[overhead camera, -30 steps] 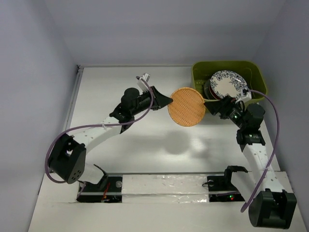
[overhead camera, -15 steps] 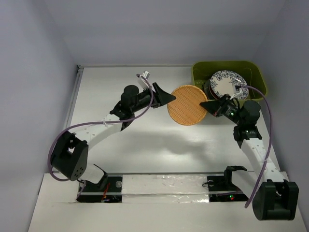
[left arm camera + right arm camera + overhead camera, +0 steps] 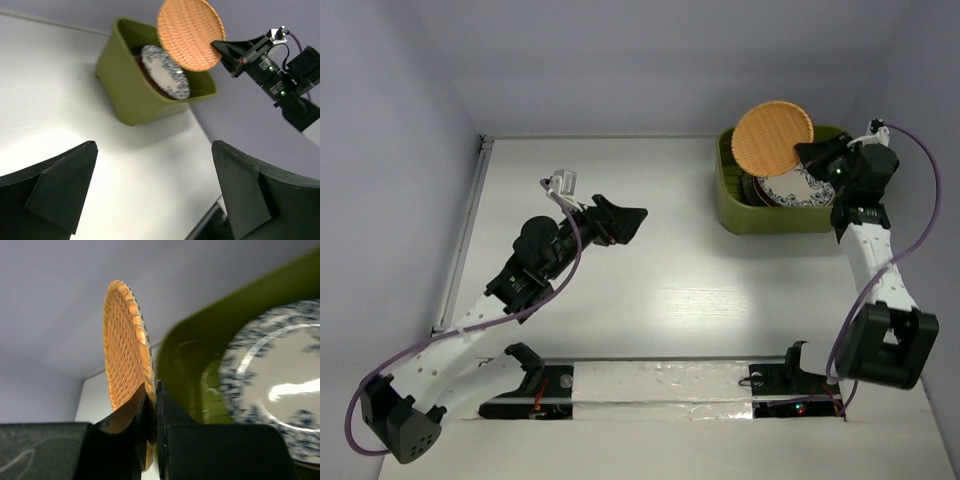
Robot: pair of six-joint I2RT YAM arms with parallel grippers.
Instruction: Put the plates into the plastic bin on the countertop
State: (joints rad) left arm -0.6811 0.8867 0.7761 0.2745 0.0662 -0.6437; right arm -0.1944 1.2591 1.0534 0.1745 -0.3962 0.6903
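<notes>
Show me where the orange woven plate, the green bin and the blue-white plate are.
orange woven plate [image 3: 773,137], top view, centre of its woven face.
green bin [image 3: 770,217], top view, its near outer wall.
blue-white plate [image 3: 164,72], left wrist view, its pale centre.

orange plate [image 3: 773,137] passed to right jaws, raised over bin [image 3: 780,218]

The bin [image 3: 770,215] stands on the table [image 3: 650,290] at the upper right of the frame, with a stack of plates [image 3: 798,188] lying inside it. A raised plate [image 3: 773,137] hangs above the bin's rear left part, gripped at its right rim by the right pincer [image 3: 807,156] beside it. The left pincer [image 3: 630,218] is left of centre, over the table and well apart from the bin.
</notes>
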